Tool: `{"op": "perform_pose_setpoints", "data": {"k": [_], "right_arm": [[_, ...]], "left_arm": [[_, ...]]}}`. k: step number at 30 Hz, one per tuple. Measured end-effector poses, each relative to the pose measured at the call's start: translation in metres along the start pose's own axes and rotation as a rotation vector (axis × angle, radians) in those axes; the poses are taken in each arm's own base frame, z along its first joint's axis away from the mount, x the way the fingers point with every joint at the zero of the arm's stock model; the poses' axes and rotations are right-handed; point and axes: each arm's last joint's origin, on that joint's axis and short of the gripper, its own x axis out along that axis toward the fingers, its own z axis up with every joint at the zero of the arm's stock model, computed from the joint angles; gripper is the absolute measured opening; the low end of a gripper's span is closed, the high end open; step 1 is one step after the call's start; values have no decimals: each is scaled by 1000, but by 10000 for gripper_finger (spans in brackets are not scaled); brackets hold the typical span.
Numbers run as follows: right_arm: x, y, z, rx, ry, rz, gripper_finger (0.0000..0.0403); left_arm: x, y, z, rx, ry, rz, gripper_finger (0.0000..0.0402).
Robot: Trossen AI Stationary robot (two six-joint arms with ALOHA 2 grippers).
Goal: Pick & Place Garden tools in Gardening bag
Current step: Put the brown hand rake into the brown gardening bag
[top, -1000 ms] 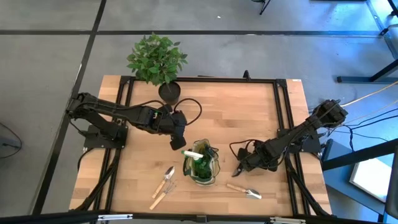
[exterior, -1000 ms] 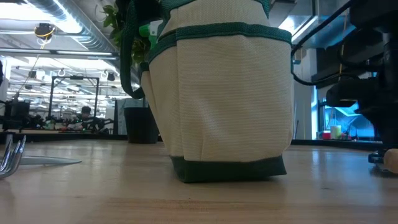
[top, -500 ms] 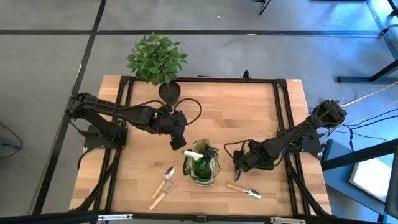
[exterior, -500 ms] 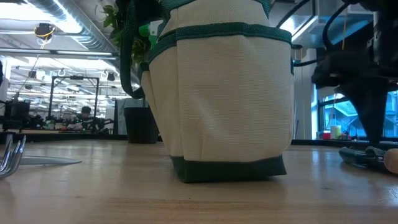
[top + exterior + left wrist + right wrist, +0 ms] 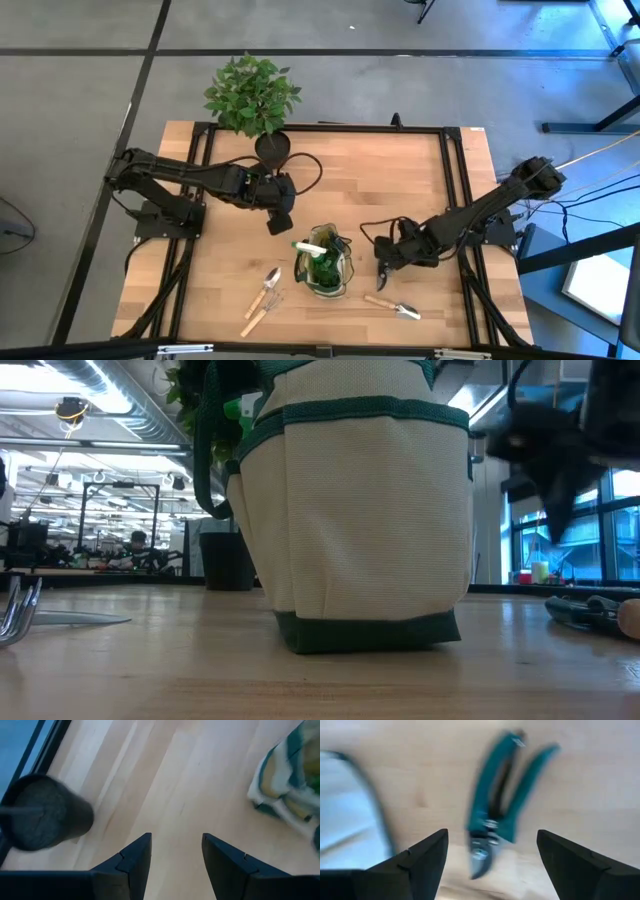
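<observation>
Teal-handled pruners with short steel blades (image 5: 496,815) lying flat on the wooden tabletop (image 5: 400,190), just right of the round cream and green fabric bag (image 5: 325,265) near the front edge, right claw (image 5: 383,268) wide open, empty, above them, left claw (image 5: 277,220) half open, empty, near the black pot (image 5: 272,147).

Wooden table (image 5: 390,190) — gardening bag (image 5: 324,263), plant pot (image 5: 272,148), pruners (image 5: 501,804), 3 hand tools.

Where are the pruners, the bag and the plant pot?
pruners (image 5: 495,815), right wrist view, on the teal handles near the pivot.
bag (image 5: 360,520), low view, on its cream side panel.
plant pot (image 5: 273,148), high view, on its dark rim.
</observation>
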Motion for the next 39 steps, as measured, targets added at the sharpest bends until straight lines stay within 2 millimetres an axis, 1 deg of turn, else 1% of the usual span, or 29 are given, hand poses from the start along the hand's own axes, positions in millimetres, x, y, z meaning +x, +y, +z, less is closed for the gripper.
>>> {"op": "perform_pose_setpoints", "data": {"k": [4, 10, 16, 20, 22, 28, 32, 35, 39], "right_arm": [[-22, 5, 6, -61, -66, 178, 308], [-54, 14, 12, -113, -203, 487, 307], [-78, 28, 11, -188, -327, 748, 307], [-90, 40, 7, -233, -363, 892, 307], [-95, 46, 7, -265, -355, 956, 307], [-112, 61, 5, -447, -231, 1143, 307], [-115, 65, 9, -526, -151, 1194, 307], [-115, 68, 12, -582, -80, 1202, 307], [-115, 69, 15, -661, 17, 1210, 307]], "left_arm": [[-4, 6, -4, 9, 34, 16, 169], [-8, 7, -7, 2, 48, -12, 169], [-13, -6, -13, 42, 84, -110, 169], [-19, -19, -20, 41, 88, -149, 169], [-22, -25, -24, 9, 90, -161, 169], [-33, -44, -36, -195, 79, -170, 169], [-40, -54, -44, -381, 57, -155, 169], [-47, -63, -50, -552, 14, -152, 169], [-54, -73, -57, -837, -29, -178, 169]]}}
